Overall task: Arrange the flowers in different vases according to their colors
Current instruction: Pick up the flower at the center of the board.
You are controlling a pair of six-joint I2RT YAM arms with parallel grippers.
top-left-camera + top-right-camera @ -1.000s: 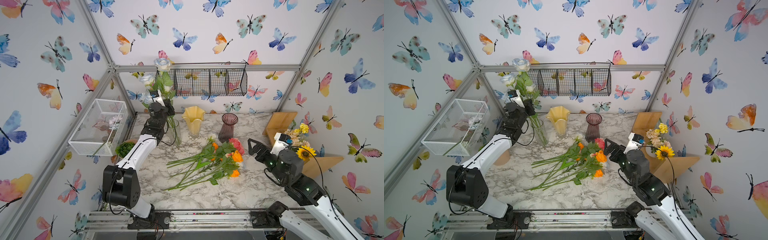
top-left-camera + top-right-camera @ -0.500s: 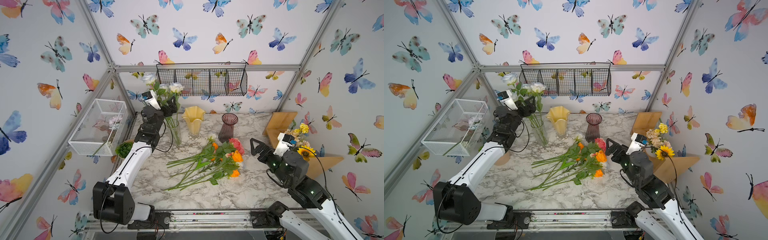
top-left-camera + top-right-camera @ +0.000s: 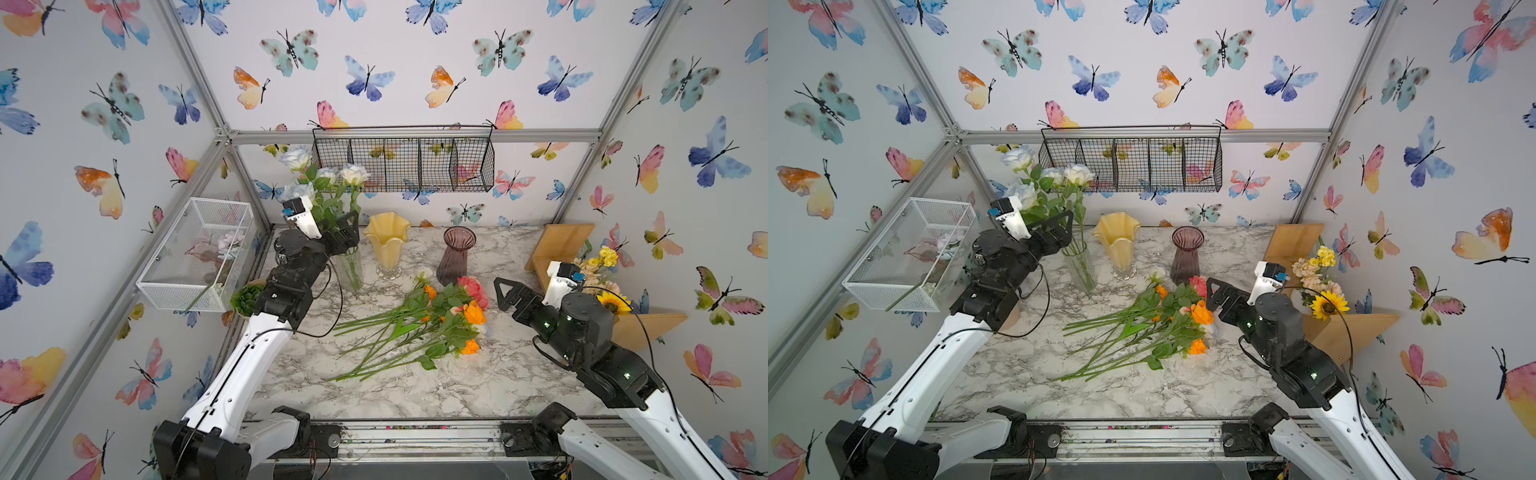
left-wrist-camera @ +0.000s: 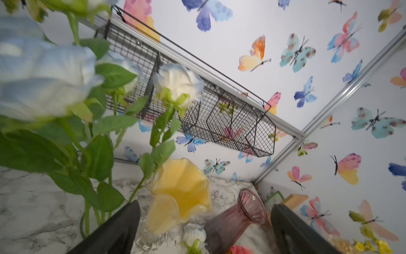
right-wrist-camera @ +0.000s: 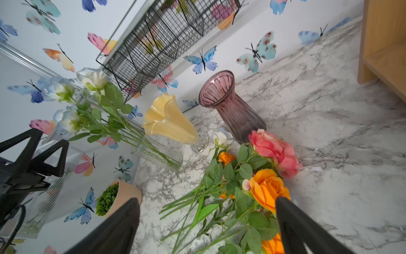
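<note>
Several white and pale-blue roses [image 3: 332,178] stand in the tall clear glass vase [image 3: 350,268] at the back left. My left gripper [image 3: 347,224] is open beside their stems, just above the vase rim, holding nothing. The yellow wavy vase [image 3: 388,241] and the purple ribbed vase [image 3: 456,255] stand empty. Orange and pink flowers [image 3: 440,316] lie in a pile mid-table, with one white flower [image 3: 423,274] at the pile's far end. My right gripper [image 3: 505,291] hovers open just right of the pile, over the orange rose [image 5: 267,189].
A black wire basket [image 3: 403,164] hangs on the back wall and a white mesh basket [image 3: 195,253] on the left wall. A succulent in a tan pot [image 3: 246,299] sits by my left arm. A wooden shelf [image 3: 561,249] and a sunflower bouquet [image 3: 602,282] stand at the right.
My left gripper opened and let go of the white roses, which sank into the clear vase. It then drew back slightly. My right arm shifted a little.
</note>
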